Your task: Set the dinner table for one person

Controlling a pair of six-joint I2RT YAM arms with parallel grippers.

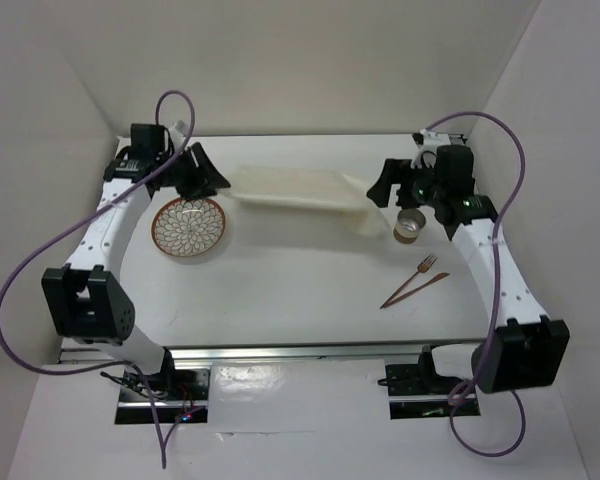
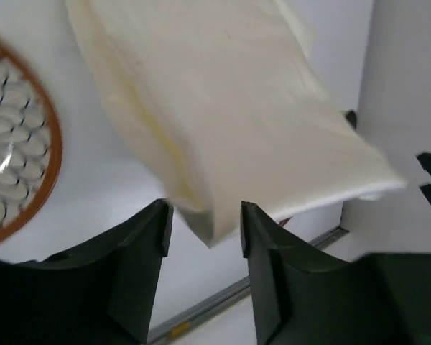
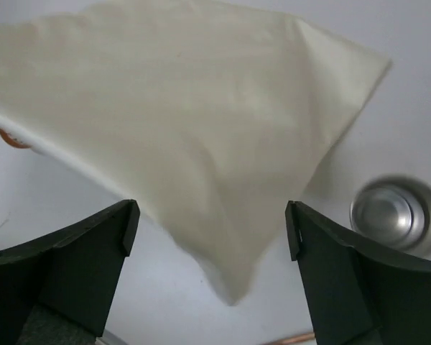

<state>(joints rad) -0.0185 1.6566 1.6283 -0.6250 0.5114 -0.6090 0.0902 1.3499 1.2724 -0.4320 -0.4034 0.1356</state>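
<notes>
Right tool (image 3: 212,212) stands wide open over the cream cloth (image 1: 295,188). Left tool (image 2: 205,215) is well parted, with the cloth corner apparently loose between; the view is blurred.

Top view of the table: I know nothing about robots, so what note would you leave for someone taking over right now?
Left end effector: open, a corner of the cream cloth between its jaws, unpinched.
Right end effector: wide open, empty, facing the cloth's other end.
Dinner table: cloth in the air over the far side; patterned plate near its left end; metal cup at its right end; fork and another copper utensil nearer, right.
Done: cloth released, not yet settled. Left: plate, cup, cutlery onto it.
</notes>
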